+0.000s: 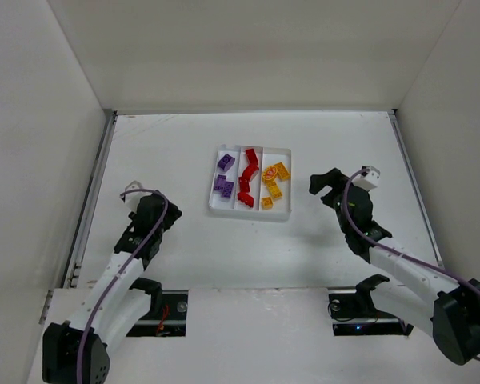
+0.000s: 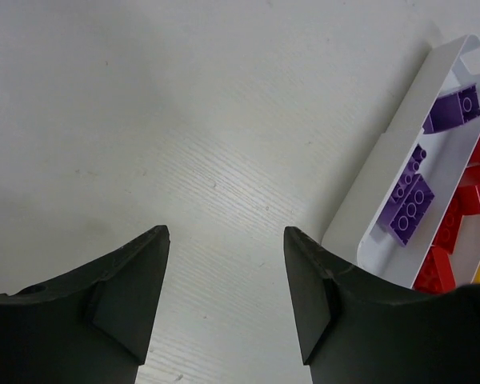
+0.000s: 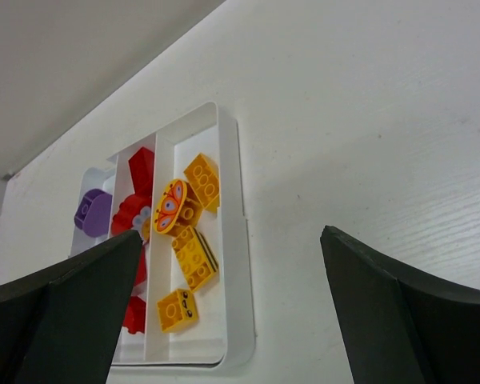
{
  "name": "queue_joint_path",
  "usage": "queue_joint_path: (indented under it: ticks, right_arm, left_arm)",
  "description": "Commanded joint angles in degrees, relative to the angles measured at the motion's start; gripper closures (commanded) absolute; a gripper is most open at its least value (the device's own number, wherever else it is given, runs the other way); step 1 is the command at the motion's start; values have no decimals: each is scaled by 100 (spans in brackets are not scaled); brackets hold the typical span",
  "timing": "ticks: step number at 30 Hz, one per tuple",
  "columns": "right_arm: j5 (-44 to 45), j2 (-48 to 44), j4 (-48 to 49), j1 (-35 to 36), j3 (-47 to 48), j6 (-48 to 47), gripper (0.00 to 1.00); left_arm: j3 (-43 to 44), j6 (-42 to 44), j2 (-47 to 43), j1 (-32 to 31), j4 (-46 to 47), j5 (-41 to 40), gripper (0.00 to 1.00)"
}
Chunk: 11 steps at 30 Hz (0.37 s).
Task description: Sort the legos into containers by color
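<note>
Fingers of the left gripper (image 2: pixel 224 240) and right gripper (image 3: pixel 230 240) stand apart and hold nothing. The tray (image 1: pixel 248 214) lies at the left's 3 o'clock and the right's 9, with its legos (image 1: pixel 246 178) grouped purple, red, yellow. Sorting looks complete, so the next move is probably just a retreat. The right wrist and top views show the printed piece (image 3: pixel 169 206); only the top view shows no strays.

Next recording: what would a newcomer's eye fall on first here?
The white tray mid-table, its three compartments sorted by color: purple legos left, red legos middle, yellow-orange legos right, seen from above. The left tool and right tool stand open and empty, flanking the tray without touching it.
</note>
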Motion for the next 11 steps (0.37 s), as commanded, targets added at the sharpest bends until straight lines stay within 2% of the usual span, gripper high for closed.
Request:
queue_joint_path:
  ticks: [1, 11]
  right_arm:
    - [472, -38, 189, -41, -35, 49, 0]
    - [780, 24, 171, -6, -52, -56, 0]
  left_arm:
    - [-140, -670, -219, 158, -498, 63, 43]
    - [-53, -644, -280, 9, -507, 327, 44]
